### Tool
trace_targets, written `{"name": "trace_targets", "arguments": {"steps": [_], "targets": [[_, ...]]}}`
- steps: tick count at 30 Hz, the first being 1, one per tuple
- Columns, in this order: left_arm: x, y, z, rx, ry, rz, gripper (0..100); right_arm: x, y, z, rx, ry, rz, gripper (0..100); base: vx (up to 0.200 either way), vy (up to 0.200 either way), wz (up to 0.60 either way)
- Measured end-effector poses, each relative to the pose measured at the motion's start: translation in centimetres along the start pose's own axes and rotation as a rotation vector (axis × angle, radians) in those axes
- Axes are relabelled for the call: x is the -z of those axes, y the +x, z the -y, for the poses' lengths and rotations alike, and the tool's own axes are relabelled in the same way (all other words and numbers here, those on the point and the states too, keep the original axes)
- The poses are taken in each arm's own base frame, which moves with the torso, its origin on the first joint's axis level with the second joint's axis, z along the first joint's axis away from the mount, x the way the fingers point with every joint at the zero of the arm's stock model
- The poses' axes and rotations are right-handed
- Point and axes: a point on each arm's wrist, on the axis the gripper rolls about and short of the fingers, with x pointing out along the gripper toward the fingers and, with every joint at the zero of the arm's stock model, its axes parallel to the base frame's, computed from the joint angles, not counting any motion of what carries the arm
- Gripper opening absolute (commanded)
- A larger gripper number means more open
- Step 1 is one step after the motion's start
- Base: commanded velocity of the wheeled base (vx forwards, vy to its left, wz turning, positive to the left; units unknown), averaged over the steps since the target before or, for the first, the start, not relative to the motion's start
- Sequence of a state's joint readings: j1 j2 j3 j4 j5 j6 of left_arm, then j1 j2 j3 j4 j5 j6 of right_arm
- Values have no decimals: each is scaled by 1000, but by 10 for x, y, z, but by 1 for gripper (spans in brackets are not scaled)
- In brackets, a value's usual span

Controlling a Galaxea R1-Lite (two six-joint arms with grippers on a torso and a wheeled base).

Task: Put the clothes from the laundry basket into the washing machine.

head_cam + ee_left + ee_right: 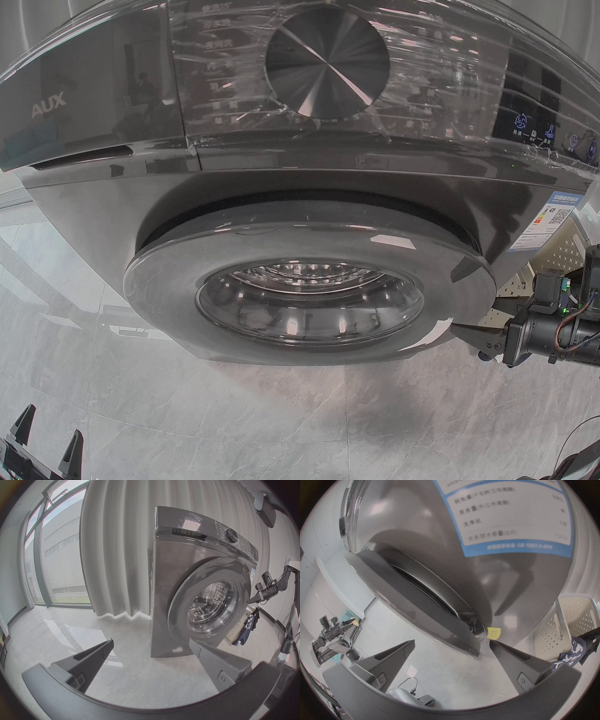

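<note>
Washing machine (94,206) fills the head view; its round door (300,237) looks slightly open. Right gripper (451,643), mid-right, fingers spread at the door rim, empty. Left gripper (53,422), lower left, spread, empty. Laundry basket (562,256) w/ dark clothes (248,625) sits far right. Step: prob. opening the door. Next: grip the rim, pull.

Grey marble-tile floor (250,412), white pleated curtain (122,548) hanging down to it, tall window (38,567) beside the curtain, grey building (65,558) outside the glass.
</note>
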State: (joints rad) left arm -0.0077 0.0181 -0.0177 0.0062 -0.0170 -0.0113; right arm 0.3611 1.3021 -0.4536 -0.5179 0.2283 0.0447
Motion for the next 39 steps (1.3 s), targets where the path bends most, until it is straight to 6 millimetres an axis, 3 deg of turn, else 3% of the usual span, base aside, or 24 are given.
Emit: {"name": "trace_targets", "arguments": {"steps": [19,30,39], "targets": [[0,0,0,1,-1,0,100,15,1,-10,-53,-9,-55,100,0,0,0],[0,0,0,1,0,0,100,50,-27,-22,-109,-21,-116,100,0,0,0],[0,0,0,1,0,0,100,32,-23,-21,-96,-25,-53,100,-133,0,0]]}}
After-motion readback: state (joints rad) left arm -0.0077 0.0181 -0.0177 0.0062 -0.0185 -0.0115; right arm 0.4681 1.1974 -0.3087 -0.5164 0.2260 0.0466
